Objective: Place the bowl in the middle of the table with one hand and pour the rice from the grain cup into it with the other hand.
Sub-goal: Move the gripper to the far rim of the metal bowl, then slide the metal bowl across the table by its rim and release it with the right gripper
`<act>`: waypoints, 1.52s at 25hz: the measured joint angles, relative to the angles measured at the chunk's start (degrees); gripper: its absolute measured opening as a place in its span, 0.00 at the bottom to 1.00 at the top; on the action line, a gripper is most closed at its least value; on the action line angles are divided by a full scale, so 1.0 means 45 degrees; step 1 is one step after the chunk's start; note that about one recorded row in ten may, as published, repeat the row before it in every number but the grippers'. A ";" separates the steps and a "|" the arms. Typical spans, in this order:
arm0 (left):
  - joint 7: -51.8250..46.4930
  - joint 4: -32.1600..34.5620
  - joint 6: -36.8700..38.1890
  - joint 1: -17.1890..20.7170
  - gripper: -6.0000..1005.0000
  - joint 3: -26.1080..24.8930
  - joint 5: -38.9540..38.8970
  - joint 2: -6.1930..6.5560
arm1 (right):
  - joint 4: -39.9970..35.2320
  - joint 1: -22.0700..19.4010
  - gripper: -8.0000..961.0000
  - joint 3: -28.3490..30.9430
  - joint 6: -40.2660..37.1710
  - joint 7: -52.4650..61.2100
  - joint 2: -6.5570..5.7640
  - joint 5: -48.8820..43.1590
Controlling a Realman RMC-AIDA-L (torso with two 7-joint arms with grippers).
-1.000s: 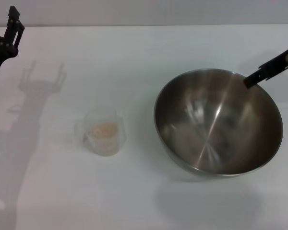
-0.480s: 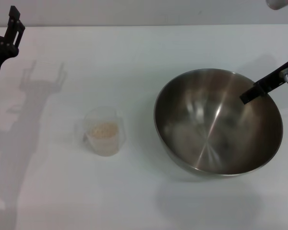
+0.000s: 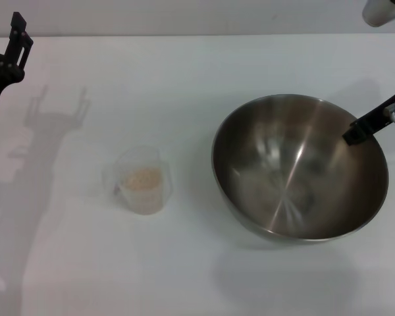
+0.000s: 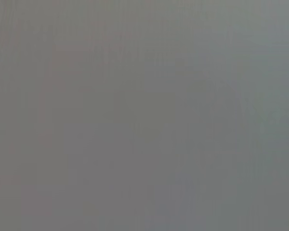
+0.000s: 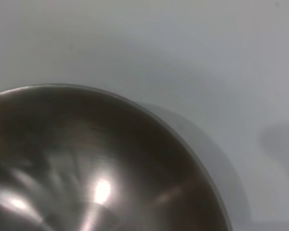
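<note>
A large shiny steel bowl (image 3: pixel 299 168) sits empty at right of centre on the white table (image 3: pixel 184 72); the right gripper (image 3: pixel 355 131) reaches over its upper-right rim, finger spread impossible to tell. It should seat one finger inside the rim before sliding the bowl left. A clear grain cup (image 3: pixel 141 179) of pale rice (image 3: pixel 142 178) stands lower left; the left gripper (image 3: pixel 16 41) waits upper left, fingers open.

No readable text, label, brand or number shows on anything in view.

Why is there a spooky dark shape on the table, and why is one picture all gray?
Head view: the left end effector casts that shadow on the table. Left wrist view: plain gray, nothing recognizable. Right wrist view: glare spots inside the bowl.
</note>
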 joint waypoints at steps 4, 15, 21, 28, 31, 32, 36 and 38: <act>-0.0004 -0.0040 0.0034 0.0075 0.76 0.0002 0.0000 0.0004 | -0.0032 -0.0006 0.16 0.0006 -0.0006 -0.0042 0.0038 -0.0049; -0.0034 -0.0033 0.0210 0.0119 0.76 -0.0006 0.0000 0.0020 | -0.1124 -0.0040 0.06 0.0432 -0.0242 -0.0048 0.0152 0.0056; -0.0036 -0.0032 0.0210 0.0124 0.76 -0.0021 0.0000 0.0020 | -0.2035 -0.0106 0.05 0.0666 -0.0305 -0.0162 0.0225 0.0645; -0.0026 -0.0082 0.0212 0.0124 0.76 -0.0015 0.0000 0.0020 | -0.2580 -0.0455 0.04 0.0573 -0.0119 -0.0740 0.0222 0.2319; -0.0010 -0.0100 0.0248 0.0124 0.76 0.0014 0.0015 0.0021 | -0.2506 -0.0497 0.04 0.0510 0.0139 -0.0988 0.0220 0.2763; 0.0001 -0.0101 0.0255 0.0124 0.76 0.0019 0.0020 0.0020 | -0.2393 -0.0506 0.04 0.0426 0.0304 -0.1113 0.0228 0.2949; 0.0030 -0.0102 0.0284 0.0126 0.76 0.0048 0.0038 0.0012 | -0.2138 -0.0531 0.04 0.0230 0.0448 -0.1147 0.0229 0.3157; 0.0026 -0.0094 0.0294 0.0143 0.76 0.0052 0.0040 0.0003 | -0.1945 -0.0540 0.05 0.0107 0.0468 -0.1147 0.0228 0.3204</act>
